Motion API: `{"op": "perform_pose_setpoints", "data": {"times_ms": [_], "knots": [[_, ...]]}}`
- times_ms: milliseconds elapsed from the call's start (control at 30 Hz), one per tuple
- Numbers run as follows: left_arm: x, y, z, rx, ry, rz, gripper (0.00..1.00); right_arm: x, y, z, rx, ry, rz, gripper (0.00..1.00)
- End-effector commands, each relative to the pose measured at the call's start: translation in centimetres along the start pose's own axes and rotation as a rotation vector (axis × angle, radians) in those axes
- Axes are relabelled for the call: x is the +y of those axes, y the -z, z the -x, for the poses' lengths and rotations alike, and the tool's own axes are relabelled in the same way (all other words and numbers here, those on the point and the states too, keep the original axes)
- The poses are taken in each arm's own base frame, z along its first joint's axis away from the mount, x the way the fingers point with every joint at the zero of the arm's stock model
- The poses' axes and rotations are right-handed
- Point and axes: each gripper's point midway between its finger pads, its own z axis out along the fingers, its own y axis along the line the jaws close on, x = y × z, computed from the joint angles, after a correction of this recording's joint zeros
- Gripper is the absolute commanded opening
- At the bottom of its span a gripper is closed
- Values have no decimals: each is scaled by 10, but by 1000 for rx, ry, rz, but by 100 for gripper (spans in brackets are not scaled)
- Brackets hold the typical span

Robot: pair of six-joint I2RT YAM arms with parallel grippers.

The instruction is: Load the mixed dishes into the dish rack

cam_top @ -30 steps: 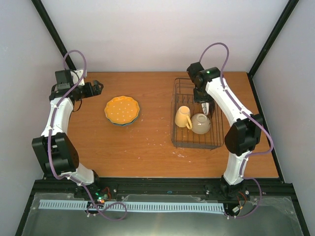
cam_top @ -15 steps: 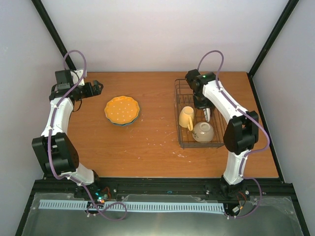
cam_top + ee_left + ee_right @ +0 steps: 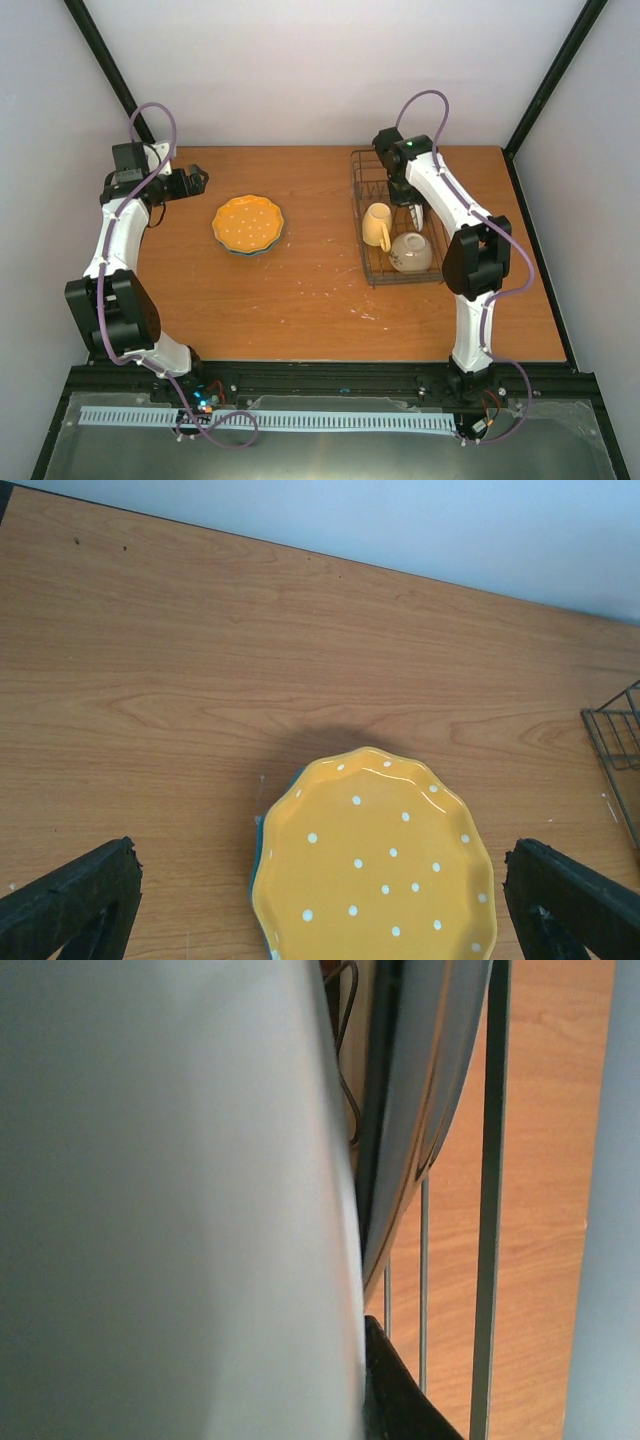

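The wire dish rack (image 3: 372,272) stands at the right of the table. The yellow mug (image 3: 377,225) and the small cream bowl (image 3: 412,252) lie in it. My right gripper (image 3: 416,212) reaches down into the rack's far half, shut on a pale plate (image 3: 170,1200) that fills the right wrist view. One black finger (image 3: 395,1395) presses against it, and the other finger is hidden. A dark-rimmed plate (image 3: 430,1080) stands beside it between rack wires (image 3: 493,1160). The dotted orange-yellow plate (image 3: 248,222) lies on the blue plate (image 3: 258,865). My left gripper (image 3: 197,180) is open, left of them.
The rack's corner shows at the right edge of the left wrist view (image 3: 615,730). White walls close the table at the back and sides, with black frame posts in the back corners. Bare wood lies between the plates and the rack.
The right arm has moved toward the back and the rack has shifted with it, carrying mug and bowl slightly away from the front. The left arm and the plates have not moved.
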Motion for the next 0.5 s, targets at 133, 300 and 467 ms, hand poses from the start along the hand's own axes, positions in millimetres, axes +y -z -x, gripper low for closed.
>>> {"op": "perform_pose_setpoints", "data": {"times_ms": [133, 300, 467], "knots": [[-1, 6, 20, -40, -26, 8, 100, -21, 28, 67, -280, -73, -71, 3], [0, 5, 22, -40, -27, 11, 100, -12, 19, 71, -277, -56, -59, 3], [1, 2, 20, -32, -26, 15, 100, 4, -4, 65, -211, -36, -42, 3]]}}
